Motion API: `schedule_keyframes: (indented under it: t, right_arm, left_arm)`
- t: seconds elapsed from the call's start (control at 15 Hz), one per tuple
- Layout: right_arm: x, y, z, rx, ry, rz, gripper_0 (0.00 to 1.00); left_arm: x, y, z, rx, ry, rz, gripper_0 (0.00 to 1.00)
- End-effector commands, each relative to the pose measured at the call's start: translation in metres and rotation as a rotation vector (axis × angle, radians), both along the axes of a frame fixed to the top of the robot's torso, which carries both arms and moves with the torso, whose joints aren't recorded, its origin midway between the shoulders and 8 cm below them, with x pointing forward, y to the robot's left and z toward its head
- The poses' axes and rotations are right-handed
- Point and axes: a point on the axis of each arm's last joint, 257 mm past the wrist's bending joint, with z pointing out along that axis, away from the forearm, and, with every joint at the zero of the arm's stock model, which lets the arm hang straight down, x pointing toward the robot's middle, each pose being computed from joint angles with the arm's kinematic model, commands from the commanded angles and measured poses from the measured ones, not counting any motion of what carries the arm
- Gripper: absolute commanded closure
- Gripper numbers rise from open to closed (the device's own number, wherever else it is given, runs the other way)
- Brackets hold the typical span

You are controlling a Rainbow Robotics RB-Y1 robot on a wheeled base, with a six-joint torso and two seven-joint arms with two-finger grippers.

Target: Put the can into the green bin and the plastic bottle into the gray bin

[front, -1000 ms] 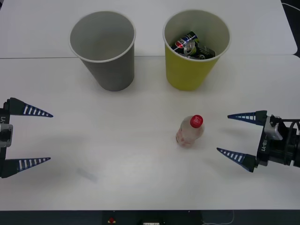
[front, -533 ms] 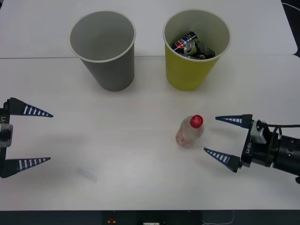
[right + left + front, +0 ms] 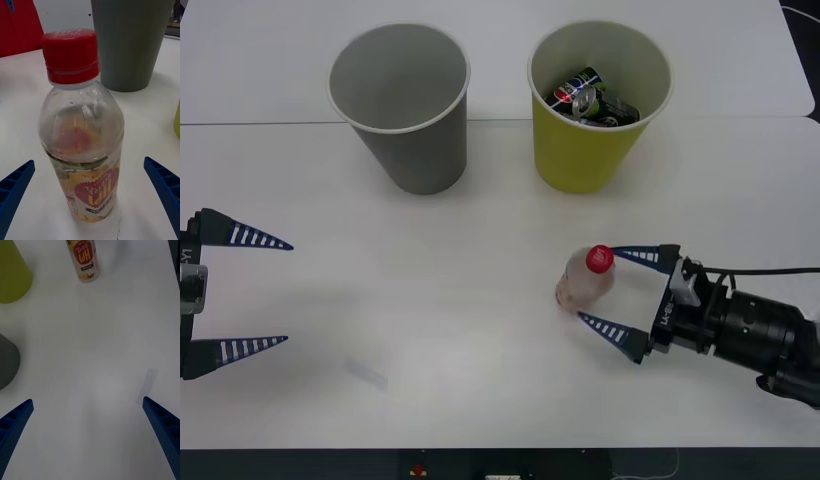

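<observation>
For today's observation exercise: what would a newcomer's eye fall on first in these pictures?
First, the plastic bottle with its red cap, upright on the white table, the open right gripper closing in around it. Then the two big bins behind: the gray bin on the left, the green bin holding cans.

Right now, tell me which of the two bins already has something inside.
The green bin, the yellow-green one on the robot's right: crushed cans lie in it. The gray bin beside it holds nothing.
</observation>
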Motion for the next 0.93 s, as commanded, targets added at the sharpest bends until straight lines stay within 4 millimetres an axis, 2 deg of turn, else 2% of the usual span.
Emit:
schedule_keyframes:
  t: [0.07,0.6,0.67,0.73,0.8,0.93]
  right_arm:
    - [0.004,0.015,-0.002,0.000,-0.012,0.000,0.00]
    - [0.013,0.041,-0.007,-0.003,-0.029,-0.015,0.00]
    - [0.013,0.041,-0.008,-0.011,-0.031,-0.015,0.14]
    - [0.014,0.042,-0.008,-0.014,-0.034,-0.015,0.87]
    - [0.013,0.042,-0.009,-0.011,-0.030,-0.016,1.00]
    - [0.012,0.043,-0.009,-0.009,-0.027,-0.014,1.00]
  left_arm:
    - [0.000,0.000,0.000,0.000,0.000,0.000,0.00]
    - [0.000,0.000,0.000,0.000,0.000,0.000,0.00]
    - [0.000,0.000,0.000,0.000,0.000,0.000,0.00]
    - [0.000,0.000,0.000,0.000,0.000,0.000,0.00]
    - [0.000,0.000,0.000,0.000,0.000,0.000,0.00]
    - [0.000,0.000,0.000,0.000,0.000,0.000,0.00]
